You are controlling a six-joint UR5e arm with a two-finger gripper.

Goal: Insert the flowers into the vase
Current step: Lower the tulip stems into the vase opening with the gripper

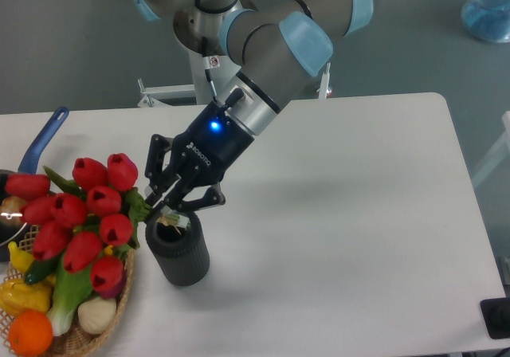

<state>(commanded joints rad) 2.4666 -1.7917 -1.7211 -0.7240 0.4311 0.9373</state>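
Pincer: your black two-finger gripper [170,211] is clamped on the green stems.
Flowers: the bunch of red tulips [78,220] leans out to your right.
Vase: the dark grey ribbed cylinder vase [178,251] stands right below it.

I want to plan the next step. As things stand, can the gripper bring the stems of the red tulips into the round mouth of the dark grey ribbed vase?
Probably yes. The gripper holds the red tulips right above the open mouth of the dark grey ribbed vase, with nothing between them.
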